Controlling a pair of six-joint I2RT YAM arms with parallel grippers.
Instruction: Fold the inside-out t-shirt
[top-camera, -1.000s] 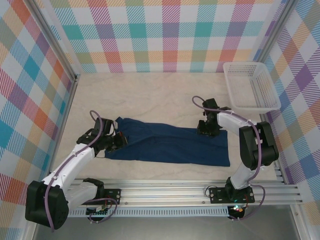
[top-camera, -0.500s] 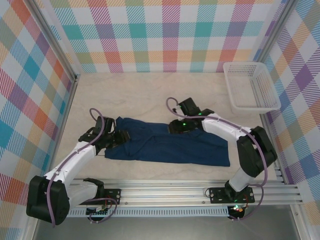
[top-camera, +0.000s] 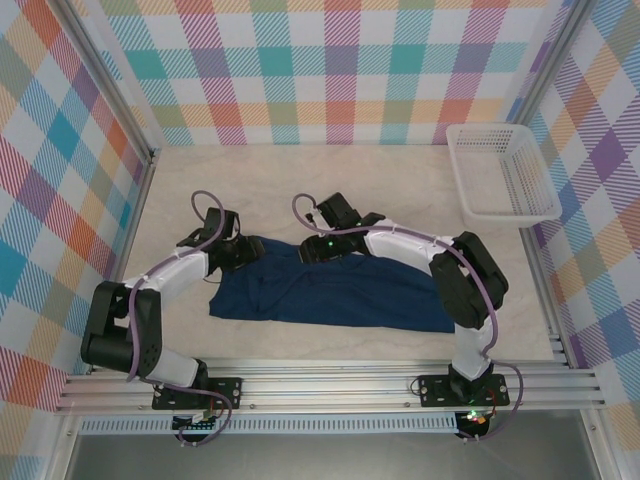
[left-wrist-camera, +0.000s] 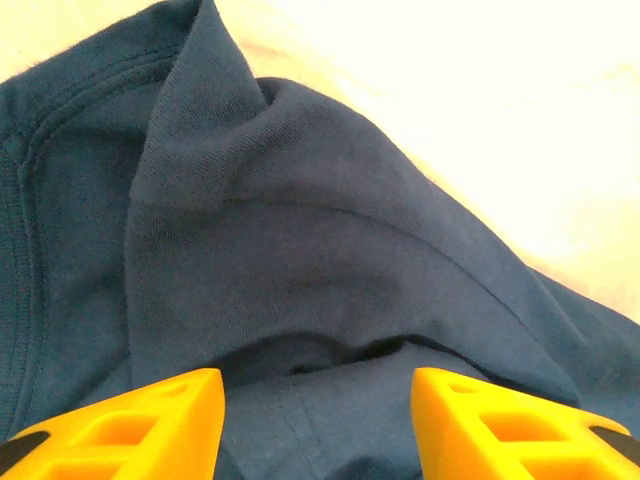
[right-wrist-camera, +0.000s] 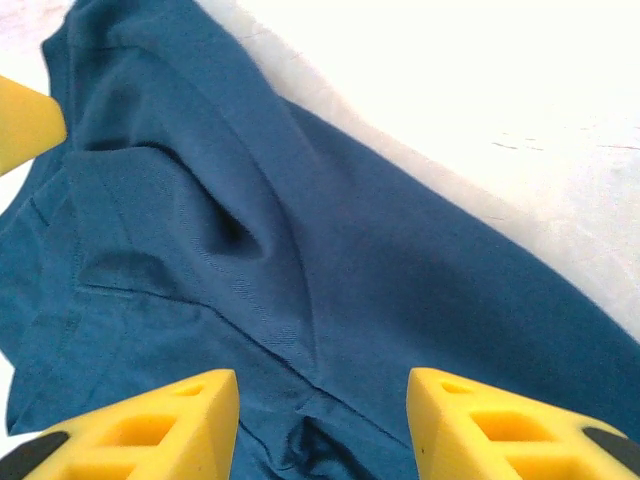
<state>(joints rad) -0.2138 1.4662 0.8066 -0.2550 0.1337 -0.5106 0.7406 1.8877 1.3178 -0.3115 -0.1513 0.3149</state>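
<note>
Table (top-camera: 300, 190) lies open behind t-shirt (top-camera: 340, 292); basket (top-camera: 503, 178) blocks far-right corner.

The t-shirt (top-camera: 340, 295) is navy, the basket (top-camera: 490, 126) white, the walls (top-camera: 330, 70) pastel plaid.

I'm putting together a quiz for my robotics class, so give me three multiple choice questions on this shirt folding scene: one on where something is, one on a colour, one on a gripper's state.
1. Where on the table does the basket stand?
A. near left corner
B. far right corner
C. middle

2. What colour is the shirt?
A. red
B. white
C. navy blue

3. How does the left gripper stand?
A. open over the shirt
B. shut on the shirt
C. shut on the basket

Answers:
1 B: the top view shows it at the far right, by the walls.
2 C: the cloth is navy in the top and wrist views.
3 A: its yellow fingers stand apart above the cloth, with nothing pinched.
</note>
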